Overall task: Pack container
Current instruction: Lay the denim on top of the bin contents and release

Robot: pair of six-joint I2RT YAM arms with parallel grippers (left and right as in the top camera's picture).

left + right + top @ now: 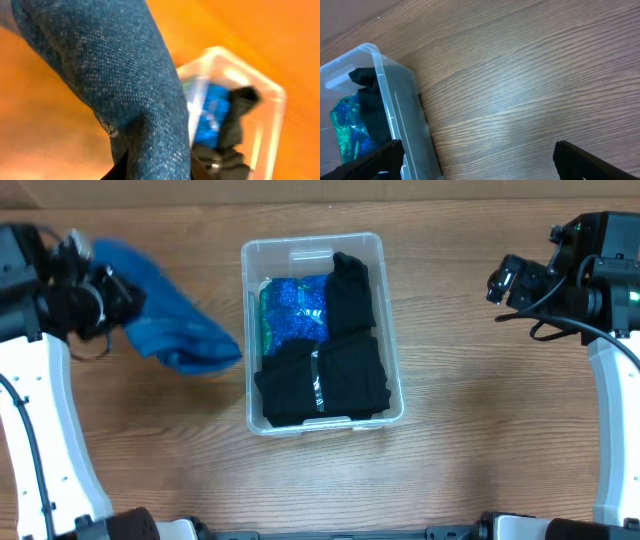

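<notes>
Container (310,242), long axis running top-to-bottom in the overhead view, holds black garments (345,370) and a blue sequined item (293,310). Beside it, left gripper (112,298) clamps denim cloth (175,330); right gripper (477,150) jaws spread.

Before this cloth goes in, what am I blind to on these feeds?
- Left wrist: blue denim cloth covers the left gripper; jaws mostly unseen.
- Left wrist: clear rectangular plastic container is blurred, its near end cut off by the bottom edge.
- Overhead: black folded garments hide whatever lies under them.
- Right wrist: right gripper finger bases run off the bottom edge.
</notes>
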